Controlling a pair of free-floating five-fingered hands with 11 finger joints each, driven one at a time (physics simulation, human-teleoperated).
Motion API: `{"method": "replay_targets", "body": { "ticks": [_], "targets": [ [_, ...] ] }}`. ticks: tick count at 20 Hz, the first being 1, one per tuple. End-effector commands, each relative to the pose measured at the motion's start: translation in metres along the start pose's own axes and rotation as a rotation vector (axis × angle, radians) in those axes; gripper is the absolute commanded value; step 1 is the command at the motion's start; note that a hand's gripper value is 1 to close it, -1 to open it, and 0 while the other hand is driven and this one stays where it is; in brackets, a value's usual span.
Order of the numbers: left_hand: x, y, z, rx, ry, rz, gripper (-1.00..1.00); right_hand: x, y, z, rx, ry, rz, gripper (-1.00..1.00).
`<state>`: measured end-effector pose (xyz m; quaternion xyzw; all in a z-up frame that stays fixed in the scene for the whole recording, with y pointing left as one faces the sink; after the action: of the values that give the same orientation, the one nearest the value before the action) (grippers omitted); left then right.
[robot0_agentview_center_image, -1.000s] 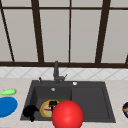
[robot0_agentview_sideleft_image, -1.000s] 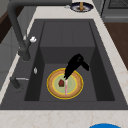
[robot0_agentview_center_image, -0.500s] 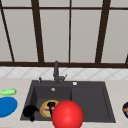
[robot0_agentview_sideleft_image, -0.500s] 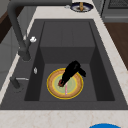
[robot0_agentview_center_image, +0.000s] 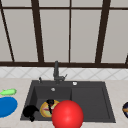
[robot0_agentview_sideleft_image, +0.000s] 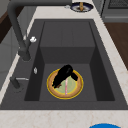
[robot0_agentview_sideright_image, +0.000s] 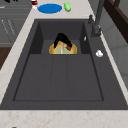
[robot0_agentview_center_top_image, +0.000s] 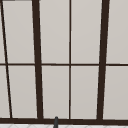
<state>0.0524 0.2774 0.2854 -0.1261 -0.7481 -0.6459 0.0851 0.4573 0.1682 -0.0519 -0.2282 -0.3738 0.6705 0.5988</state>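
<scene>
A yellow-rimmed plate (robot0_agentview_sideleft_image: 75, 87) with a green centre lies on the floor of the sink's left basin (robot0_agentview_center_image: 37, 93). A thin pink stick (robot0_agentview_sideleft_image: 66, 87) rests across it. My right hand (robot0_agentview_sideleft_image: 63, 73) leans low over the plate, its straight fingers reaching down to the plate's faucet-side part, and it also shows in the front view (robot0_agentview_center_image: 50, 103) and the right side view (robot0_agentview_sideright_image: 62, 38). My left hand (robot0_agentview_center_image: 30, 112) hangs at the sink's front left corner, relaxed and holding nothing. A red ball (robot0_agentview_center_image: 67, 114) hides the right part of the plate in the front view.
The dark faucet (robot0_agentview_center_image: 56, 71) rises behind the basin. A blue plate (robot0_agentview_center_image: 6, 106) and a green item (robot0_agentview_center_image: 8, 92) lie on the left counter. A dark bowl (robot0_agentview_center_image: 125, 109) stands at the right edge. The sink's right half (robot0_agentview_center_image: 90, 100) is a flat draining area.
My right hand has come down from above the plate, and its fingers now reach the plate's surface. The left hand has stayed put.
</scene>
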Motion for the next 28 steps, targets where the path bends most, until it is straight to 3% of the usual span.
{"method": "replay_targets", "body": {
  "ticks": [1, 6, 11, 12, 13, 16, 21, 28],
  "targets": [
    [0.000, 0.000, 0.000, 0.000, 0.000, 0.000, 0.00, -0.003, 0.010, -0.014, 0.009, 0.014, 0.039, -1.00],
    [0.000, 0.000, 0.000, 0.000, 0.000, 0.000, 0.00, -0.006, 0.021, -0.029, 0.007, 0.006, 0.042, -1.00],
    [0.000, 0.000, 0.000, 0.000, 0.000, 0.000, 0.00, -0.009, 0.035, -0.042, -0.066, 0.011, 0.070, -1.00],
    [0.000, 0.000, 0.000, 0.000, 0.000, 0.000, 0.00, -0.009, 0.036, -0.042, -0.071, 0.019, 0.079, 1.00],
    [0.000, 0.000, 0.000, 0.000, 0.000, 0.000, 0.00, -0.008, 0.034, -0.041, -0.098, 0.014, 0.097, 1.00],
    [0.000, 0.000, 0.000, 0.000, 0.000, 0.000, 0.00, -0.007, 0.025, -0.038, -0.084, 0.017, 0.066, 1.00],
    [0.000, 0.000, 0.000, 0.000, 0.000, 0.000, 0.00, -0.005, 0.022, -0.045, -0.221, 0.004, 0.071, 1.00],
    [0.000, 0.000, 0.000, 0.000, 0.000, 0.000, 0.00, 0.002, 0.006, -0.048, -0.221, 0.007, 0.045, 1.00]
  ]
}}
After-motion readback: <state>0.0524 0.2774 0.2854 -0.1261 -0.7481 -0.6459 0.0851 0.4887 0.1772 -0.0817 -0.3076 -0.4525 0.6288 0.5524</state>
